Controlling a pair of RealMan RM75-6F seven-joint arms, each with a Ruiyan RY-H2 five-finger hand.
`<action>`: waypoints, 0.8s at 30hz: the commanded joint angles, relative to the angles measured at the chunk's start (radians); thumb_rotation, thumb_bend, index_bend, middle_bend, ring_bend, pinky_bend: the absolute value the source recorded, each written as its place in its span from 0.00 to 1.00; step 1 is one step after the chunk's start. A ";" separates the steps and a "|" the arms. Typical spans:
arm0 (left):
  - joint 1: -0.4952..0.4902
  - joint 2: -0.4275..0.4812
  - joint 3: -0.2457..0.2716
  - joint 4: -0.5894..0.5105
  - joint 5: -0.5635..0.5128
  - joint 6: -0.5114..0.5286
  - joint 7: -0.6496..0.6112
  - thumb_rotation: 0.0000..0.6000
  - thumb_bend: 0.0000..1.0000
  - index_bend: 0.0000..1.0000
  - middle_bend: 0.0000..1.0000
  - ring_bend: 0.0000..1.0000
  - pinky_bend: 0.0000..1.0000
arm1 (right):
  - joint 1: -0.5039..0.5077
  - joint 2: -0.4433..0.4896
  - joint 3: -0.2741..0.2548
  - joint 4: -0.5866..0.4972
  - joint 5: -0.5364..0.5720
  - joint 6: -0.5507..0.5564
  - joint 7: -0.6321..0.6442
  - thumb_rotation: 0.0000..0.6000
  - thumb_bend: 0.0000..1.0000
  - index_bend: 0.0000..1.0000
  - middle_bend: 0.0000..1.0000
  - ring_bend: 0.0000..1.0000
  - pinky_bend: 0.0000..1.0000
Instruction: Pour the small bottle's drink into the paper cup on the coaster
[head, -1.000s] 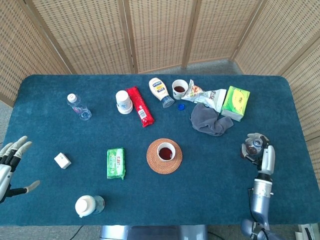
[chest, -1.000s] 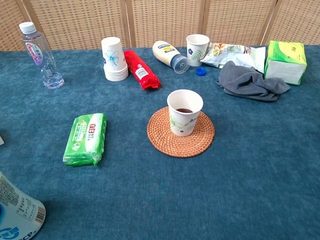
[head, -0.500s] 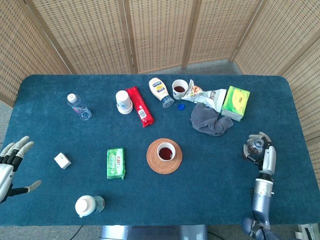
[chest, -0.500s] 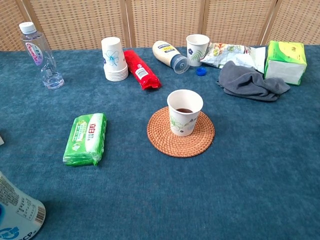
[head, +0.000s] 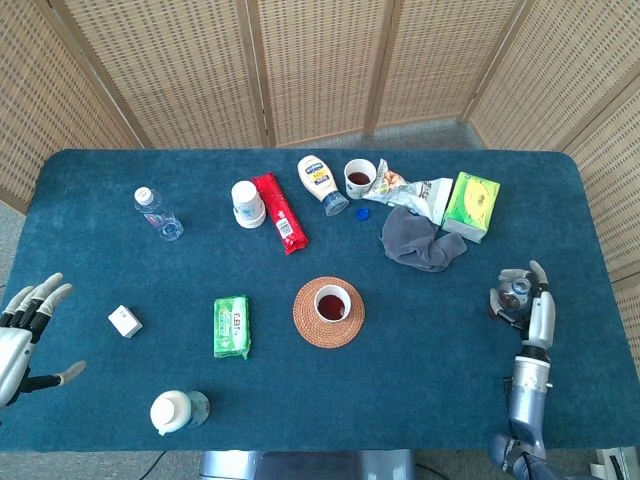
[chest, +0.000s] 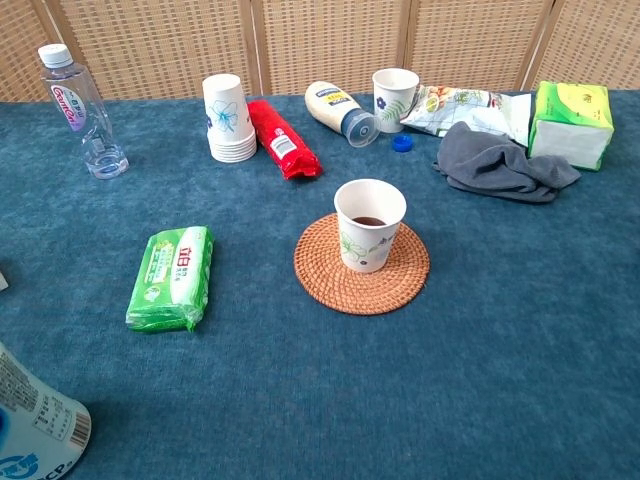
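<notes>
A desk (head: 100, 270) covered in deep blue-green carpet-like cloth fills the middle, its corners rounded. Behind its far edge stands a folding screen (head: 320, 60) of woven rattan panels in pale wooden frames, angling forward along both side edges. Grey floor (head: 425, 130) shows beneath the screen; light is even and bright

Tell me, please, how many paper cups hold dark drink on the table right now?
2. One paper cup stands on the woven coaster mid-table; another cup stands at the far edge beside the snack bag. The stacked cups show no drink; inner ones are hidden.
</notes>
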 joint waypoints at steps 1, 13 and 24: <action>0.000 0.000 0.000 0.000 0.000 0.000 0.000 1.00 0.11 0.00 0.00 0.00 0.00 | 0.000 0.001 -0.006 0.004 -0.006 0.000 0.009 1.00 0.79 0.37 0.40 0.06 0.52; 0.000 0.001 0.001 0.000 0.002 0.003 -0.003 1.00 0.12 0.00 0.00 0.00 0.00 | -0.009 0.012 -0.028 0.007 -0.029 -0.003 0.066 1.00 0.75 0.24 0.23 0.00 0.42; 0.000 0.001 0.002 -0.001 0.004 0.004 -0.003 1.00 0.11 0.00 0.00 0.00 0.00 | -0.006 0.015 -0.030 0.003 -0.033 0.001 0.065 1.00 0.72 0.16 0.13 0.00 0.34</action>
